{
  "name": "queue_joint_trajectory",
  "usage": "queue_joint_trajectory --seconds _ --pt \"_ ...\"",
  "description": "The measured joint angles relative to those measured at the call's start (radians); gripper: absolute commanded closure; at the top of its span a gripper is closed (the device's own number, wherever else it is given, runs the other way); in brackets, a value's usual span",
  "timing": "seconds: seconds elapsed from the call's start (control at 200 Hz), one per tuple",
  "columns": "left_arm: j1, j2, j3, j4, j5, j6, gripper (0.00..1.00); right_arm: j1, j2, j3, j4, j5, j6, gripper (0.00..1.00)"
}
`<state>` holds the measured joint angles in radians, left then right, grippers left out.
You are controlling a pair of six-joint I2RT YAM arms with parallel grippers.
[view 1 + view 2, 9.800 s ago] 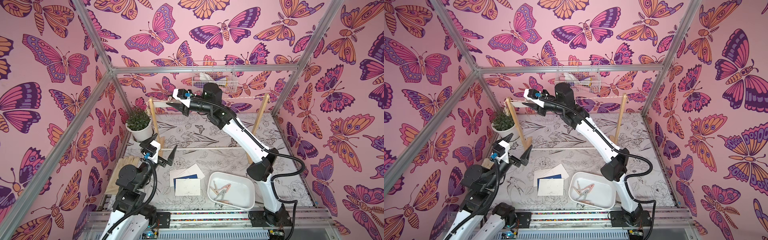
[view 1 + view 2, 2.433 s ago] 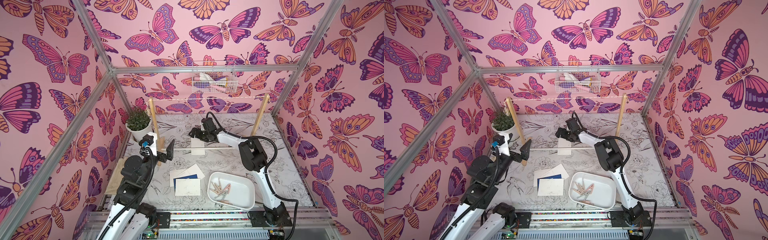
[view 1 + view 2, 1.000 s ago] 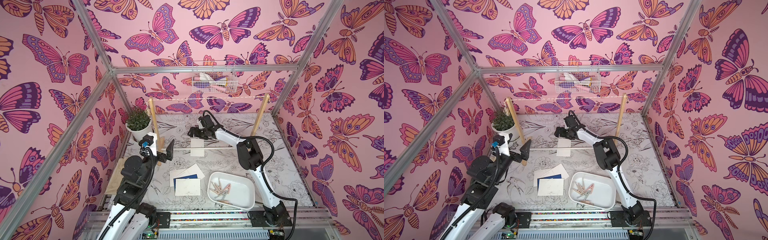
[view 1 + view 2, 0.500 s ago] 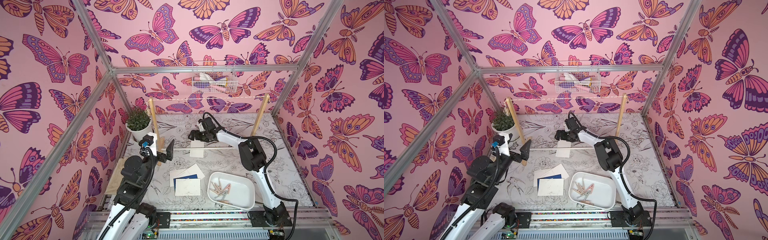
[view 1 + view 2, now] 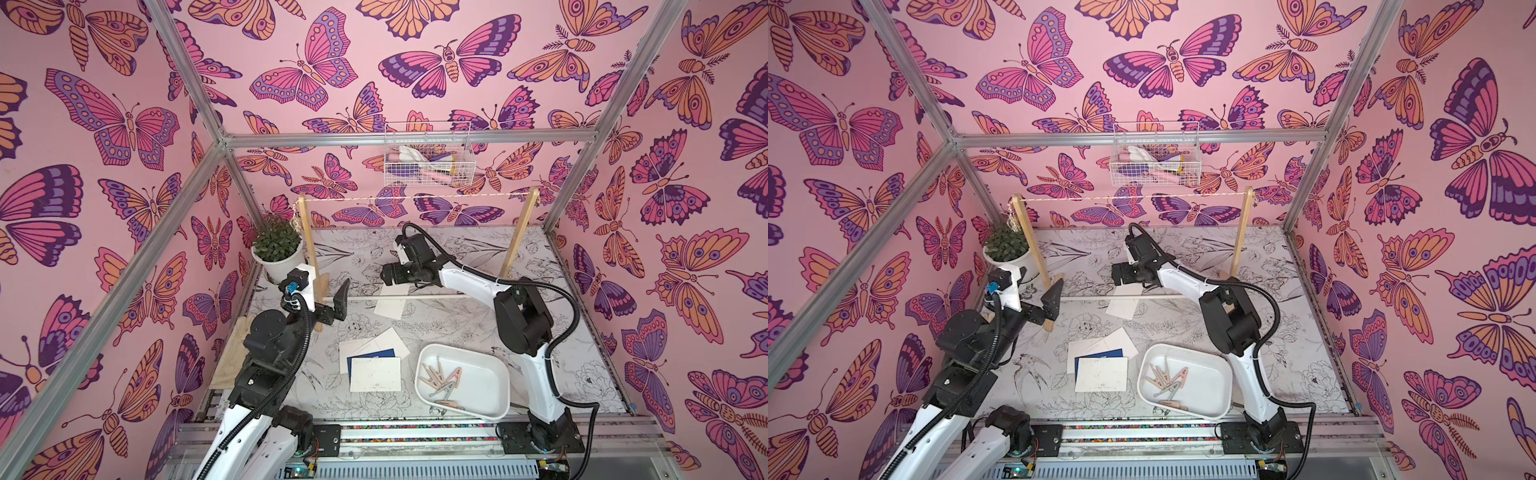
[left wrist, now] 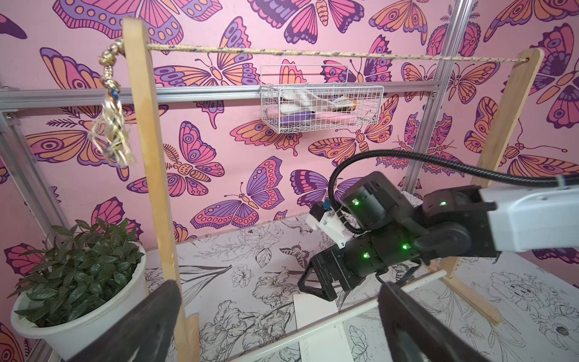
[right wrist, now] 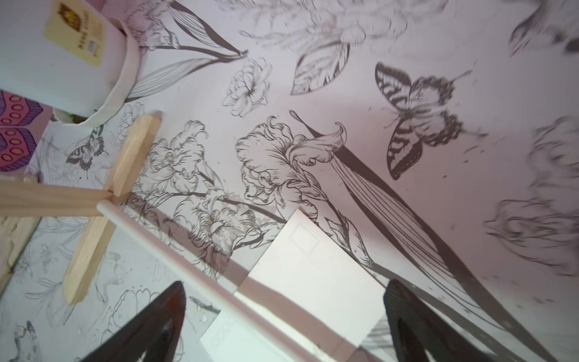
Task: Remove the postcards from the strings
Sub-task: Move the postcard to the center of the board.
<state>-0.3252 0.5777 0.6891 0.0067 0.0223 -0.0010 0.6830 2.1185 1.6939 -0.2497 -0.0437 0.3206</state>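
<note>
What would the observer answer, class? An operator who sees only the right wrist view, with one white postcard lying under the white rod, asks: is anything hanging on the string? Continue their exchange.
Observer: No. The string runs bare between its wooden posts.
Operator: Where are the other postcards?
Observer: Four postcards, one of them blue, overlap on the mat beside the white tray.
Operator: And the left end effector?
Observer: The left end effector is open and holds nothing, above the mat near the post beside the potted plant.
</note>
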Motion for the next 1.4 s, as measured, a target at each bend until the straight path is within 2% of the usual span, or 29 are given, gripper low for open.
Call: queue_joint_trajectory --seconds 0.12,0.265,0.461,0.711,0.846,0.916,1.162,1.402 --pt "0.001 -0.001 0.000 0.000 0.000 0.000 0.00 0.054 -0.153 -0.127 0.065 0.063 -0.071 0.00" --pt "0.004 -0.004 0.000 0.000 0.000 0.000 0.00 0.053 -0.235 -0.187 0.085 0.073 -0.121 0.19" --pt "0.004 -0.031 0.000 0.000 -0.001 0.000 0.00 0.066 -0.239 -0.194 -0.014 0.092 -0.155 0.19" --pt "0.004 -0.053 0.000 0.005 -0.005 -0.001 0.00 0.185 -0.227 -0.180 -0.216 0.175 -0.224 0.21" --pt "0.004 -0.056 -0.004 0.009 -0.005 -0.004 0.00 0.201 -0.193 -0.165 -0.285 0.199 -0.233 0.23" --pt "0.004 -0.060 -0.008 0.010 -0.005 -0.004 0.00 0.197 -0.170 -0.149 -0.317 0.163 -0.236 0.23" --pt "0.004 -0.067 -0.016 0.013 -0.005 -0.004 0.00 0.196 -0.074 -0.046 -0.383 -0.093 -0.247 0.23" --pt "0.004 -0.072 -0.018 0.014 -0.005 -0.004 0.00 0.192 0.018 0.029 -0.401 -0.153 -0.246 0.21"
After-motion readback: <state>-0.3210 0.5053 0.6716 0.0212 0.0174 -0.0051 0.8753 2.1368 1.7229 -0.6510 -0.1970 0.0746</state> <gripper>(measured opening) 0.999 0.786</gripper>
